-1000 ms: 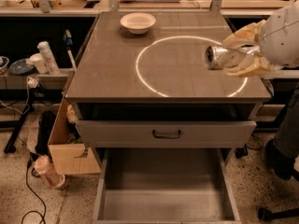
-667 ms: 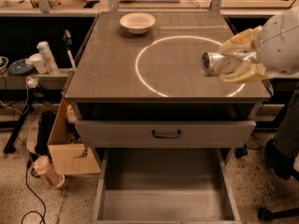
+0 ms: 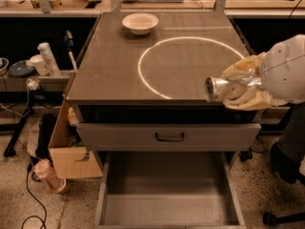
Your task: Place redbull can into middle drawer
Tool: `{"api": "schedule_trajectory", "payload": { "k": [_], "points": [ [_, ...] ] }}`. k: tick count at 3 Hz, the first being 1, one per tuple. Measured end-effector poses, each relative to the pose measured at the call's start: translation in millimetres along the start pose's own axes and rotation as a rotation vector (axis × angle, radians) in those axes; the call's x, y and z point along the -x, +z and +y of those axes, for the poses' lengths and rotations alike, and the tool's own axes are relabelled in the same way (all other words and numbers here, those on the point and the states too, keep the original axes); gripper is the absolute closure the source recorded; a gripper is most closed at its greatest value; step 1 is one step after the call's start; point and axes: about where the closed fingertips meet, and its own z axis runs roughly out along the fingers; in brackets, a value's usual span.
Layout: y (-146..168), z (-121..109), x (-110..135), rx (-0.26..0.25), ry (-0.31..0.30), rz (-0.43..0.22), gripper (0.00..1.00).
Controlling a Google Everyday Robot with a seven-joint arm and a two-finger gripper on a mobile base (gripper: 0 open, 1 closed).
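Arm, as we see it, extends in level from beyond the right edge of the bench (image 3: 119,66). Our gripper (image 3: 232,88) hangs over the front right corner, fingers clamped around the redbull can (image 3: 217,88), which lies sideways above the bench top. Below the front edge, the middle drawer (image 3: 167,191) stands pulled out.

arm (image 3: 286,68): white rounded shell | claw (image 3: 236,87): cream-yellow fingers, far right of view

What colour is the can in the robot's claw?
Shiny silver. The camera view shows the redbull can gripped in the claw at the front edge of the table.
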Motion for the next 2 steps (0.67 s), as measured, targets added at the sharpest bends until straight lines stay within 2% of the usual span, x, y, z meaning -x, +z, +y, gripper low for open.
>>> {"api": "schedule_trajectory", "payload": {
  "k": [2],
  "points": [
    [11.5, 34.5, -0.5, 0.049, 0.011, 0.013, 1.00]
  ]
}}
